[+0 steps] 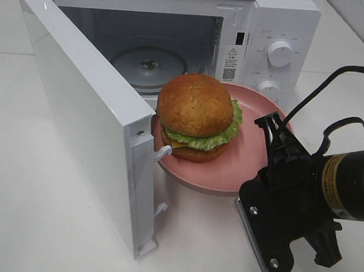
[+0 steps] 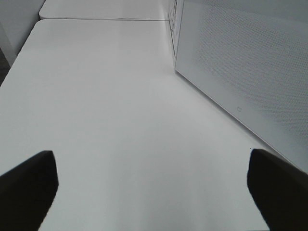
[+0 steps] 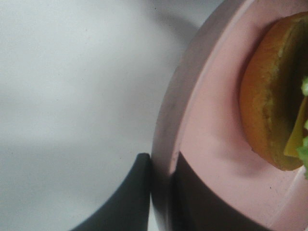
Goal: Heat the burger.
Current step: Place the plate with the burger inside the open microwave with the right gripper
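Holding the burger [image 1: 197, 116] on a pink plate [image 1: 242, 172], just in front of the open microwave [image 1: 286, 18]. Pinching the plate's rim with the right gripper [image 1: 272, 127], closed down to the rim's thickness, one finger [image 3: 137, 192] lying on each face of it. Hanging the left gripper [image 2: 151, 192] over bare table [image 2: 106, 96], spread wide and gripping nothing, near the outer face of the door [image 2: 240, 62].

Crowding the plate on the left of the high view: the door standing wide open, its upper latch hook [image 1: 164, 151] right by the rim. Lying inside the cavity behind the burger: a glass turntable [image 1: 148, 63]. Sitting on the panel to the right of the cavity: two dials [image 1: 279, 53], with the plate covering part of the lower one.

Blocking the plate's near-right edge from the high view with the dark body of the right arm [image 1: 303, 202]. Cutting the burger off in the right wrist view, showing only part of a bun, a strip of cheese and a scrap of lettuce. Leaving contact between hook and plate impossible to judge, likewise the plate's height over the table. Blurring the print on the panel's label [image 1: 230, 63] past reading.
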`<control>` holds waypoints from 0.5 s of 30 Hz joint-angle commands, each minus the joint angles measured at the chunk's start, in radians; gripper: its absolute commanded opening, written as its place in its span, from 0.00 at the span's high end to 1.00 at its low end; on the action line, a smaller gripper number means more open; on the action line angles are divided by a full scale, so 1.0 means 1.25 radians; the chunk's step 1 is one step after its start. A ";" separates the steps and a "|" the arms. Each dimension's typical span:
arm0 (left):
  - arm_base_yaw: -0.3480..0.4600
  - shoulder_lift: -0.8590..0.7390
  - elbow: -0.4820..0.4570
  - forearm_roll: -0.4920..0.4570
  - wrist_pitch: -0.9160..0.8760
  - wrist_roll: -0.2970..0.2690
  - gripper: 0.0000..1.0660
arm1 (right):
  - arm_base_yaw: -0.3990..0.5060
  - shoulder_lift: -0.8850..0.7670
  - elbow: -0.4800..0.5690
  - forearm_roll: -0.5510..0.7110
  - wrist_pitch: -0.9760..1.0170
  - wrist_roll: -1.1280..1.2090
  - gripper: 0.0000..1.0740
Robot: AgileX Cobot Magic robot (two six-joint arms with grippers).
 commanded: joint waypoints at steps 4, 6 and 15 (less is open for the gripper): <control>0.002 -0.011 0.001 -0.002 -0.010 0.003 0.06 | -0.046 -0.010 -0.010 0.174 -0.061 -0.254 1.00; 0.002 -0.011 0.001 -0.002 -0.010 0.003 0.06 | -0.050 -0.010 -0.010 0.202 -0.066 -0.282 1.00; 0.002 -0.011 0.001 -0.002 -0.010 0.003 0.06 | -0.078 -0.010 -0.016 0.458 -0.074 -0.577 1.00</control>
